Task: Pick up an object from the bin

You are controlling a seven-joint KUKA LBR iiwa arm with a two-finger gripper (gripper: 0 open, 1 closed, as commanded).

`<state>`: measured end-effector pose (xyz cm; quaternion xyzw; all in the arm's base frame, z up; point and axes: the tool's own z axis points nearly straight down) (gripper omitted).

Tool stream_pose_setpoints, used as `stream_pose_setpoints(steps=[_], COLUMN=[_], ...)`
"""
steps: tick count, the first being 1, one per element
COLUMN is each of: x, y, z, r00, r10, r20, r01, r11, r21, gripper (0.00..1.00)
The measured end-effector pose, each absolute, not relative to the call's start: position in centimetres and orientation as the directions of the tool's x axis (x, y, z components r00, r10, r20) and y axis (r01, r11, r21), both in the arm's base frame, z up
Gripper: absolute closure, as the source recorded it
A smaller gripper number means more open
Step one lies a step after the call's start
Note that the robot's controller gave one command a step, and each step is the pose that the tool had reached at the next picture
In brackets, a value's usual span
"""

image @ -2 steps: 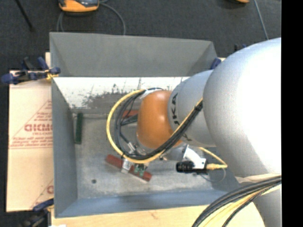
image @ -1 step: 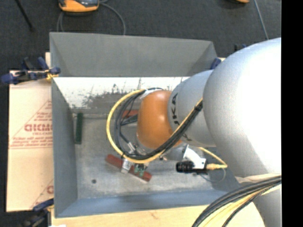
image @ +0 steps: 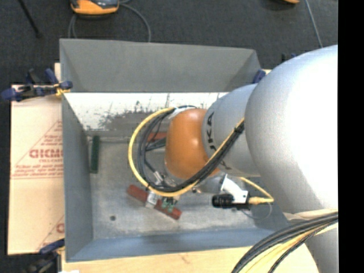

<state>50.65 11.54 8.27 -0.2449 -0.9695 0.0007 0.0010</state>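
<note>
A long red thing with a white middle and a green patch near its right end lies slanted on the bin floor, front of centre. My gripper pokes out from under the arm's orange cover, directly above the middle of this red thing and very close to it. Most of the gripper is hidden by the cover and cables. A dark green stick-shaped thing lies upright along the bin's left wall, well away from the gripper.
The arm and its yellow and black cables take up the right half of the bin. A small dark speck lies on the floor at the front left. Bare floor lies between the green stick and the red thing.
</note>
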Motion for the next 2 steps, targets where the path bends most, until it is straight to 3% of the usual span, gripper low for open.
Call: stream_pose_setpoints(steps=[2], x=[50.7], y=[11.6], z=[11.0], r00=[-0.881], r10=[0.474], r20=[-0.002], r01=[0.474], r11=[0.881], r21=[0.002], gripper=[1.0])
